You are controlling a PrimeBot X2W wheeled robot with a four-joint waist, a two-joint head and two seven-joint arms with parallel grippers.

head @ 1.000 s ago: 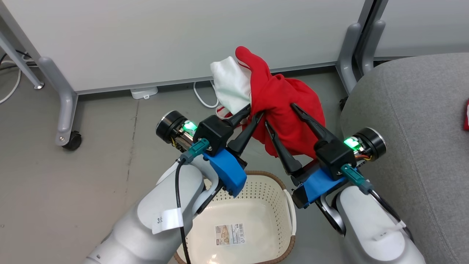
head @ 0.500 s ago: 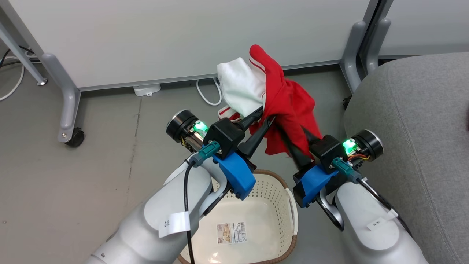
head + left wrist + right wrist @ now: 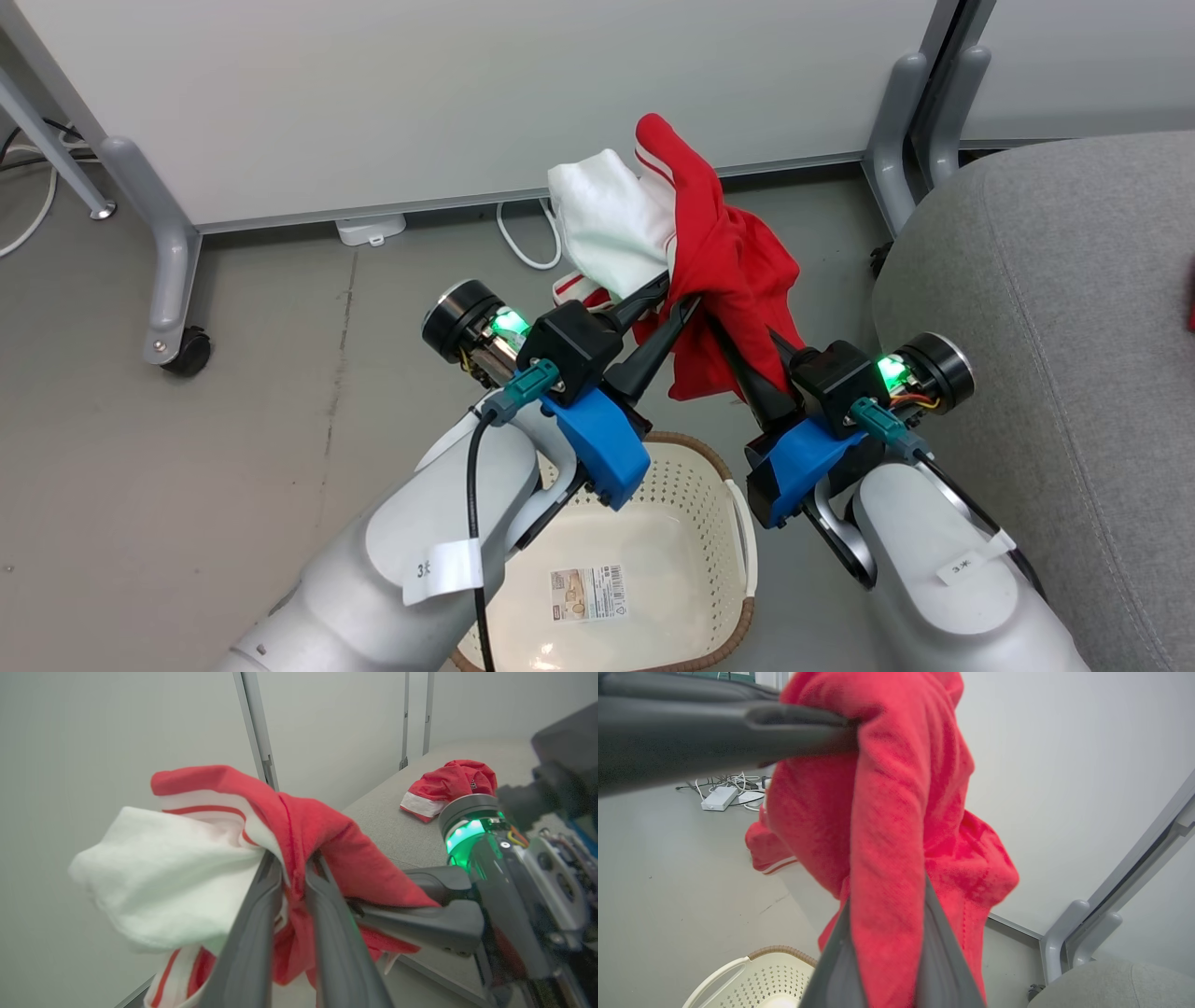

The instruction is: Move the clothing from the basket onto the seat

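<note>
One piece of the clothing [image 3: 724, 257], red with a white panel, hangs in the air above the floor, just past the basket [image 3: 698, 451]. My left gripper [image 3: 680, 291] is shut on its upper folds, and in the left wrist view the left gripper [image 3: 294, 870] pinches red and white cloth [image 3: 196, 858]. My right gripper [image 3: 887, 956] is shut on a red fold [image 3: 896, 835] close beside it. A second red garment [image 3: 448, 786] lies on the grey seat [image 3: 1074, 308]. The cream basket holds only a label.
White partition panels stand behind on grey legs, one with a caster [image 3: 184, 353] at the left. A white adapter [image 3: 372, 230] and cables lie on the floor by the wall. Another grey leg [image 3: 901, 140] stands close to the seat's corner.
My right gripper's fingers have gone from spread wide to shut on the red fabric. The garment has bunched narrower between both grippers. The left gripper kept its hold.
</note>
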